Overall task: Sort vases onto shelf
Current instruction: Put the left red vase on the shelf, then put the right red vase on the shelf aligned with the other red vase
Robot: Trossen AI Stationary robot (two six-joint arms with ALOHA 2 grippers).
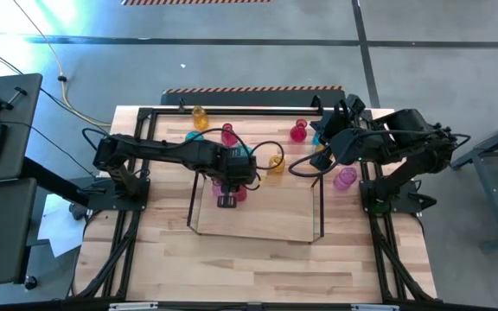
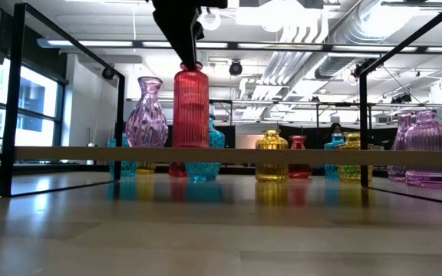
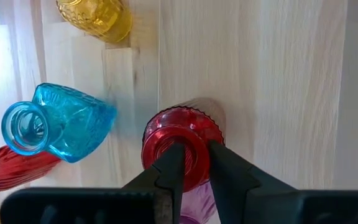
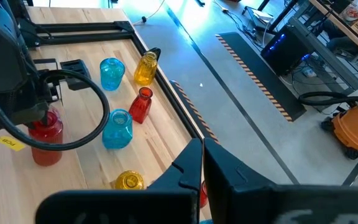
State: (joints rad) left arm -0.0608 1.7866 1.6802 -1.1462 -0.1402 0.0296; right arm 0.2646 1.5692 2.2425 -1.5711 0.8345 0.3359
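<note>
The shelf [image 1: 258, 226] is a wooden board with dark uprights at the table's middle. On it stand a purple vase [image 2: 146, 115] and a ribbed red vase [image 2: 191, 107]. My left gripper [image 3: 195, 171] comes down from above and is part open at the red vase's mouth. My right gripper [image 4: 202, 155] is shut on nothing, raised over the table's far right part [image 1: 342, 117]. Other vases stand on the table beyond the shelf: yellow [image 1: 200, 117], cyan [image 1: 194, 136], red [image 1: 228, 134], pink [image 1: 298, 131], yellow [image 1: 275, 161]. My left gripper has the red vase's rim between its two fingers, one inside the mouth and one outside. The fingers [image 3: 169, 168] point steeply down from above. The vase stands upright with its base on the shelf [image 2: 191, 146].
A pink vase [image 1: 345, 178] stands right of the shelf, near the right arm's base. A black metal frame [image 1: 232, 111] runs round the table. The near half of the table [image 1: 258, 268] is bare wood.
</note>
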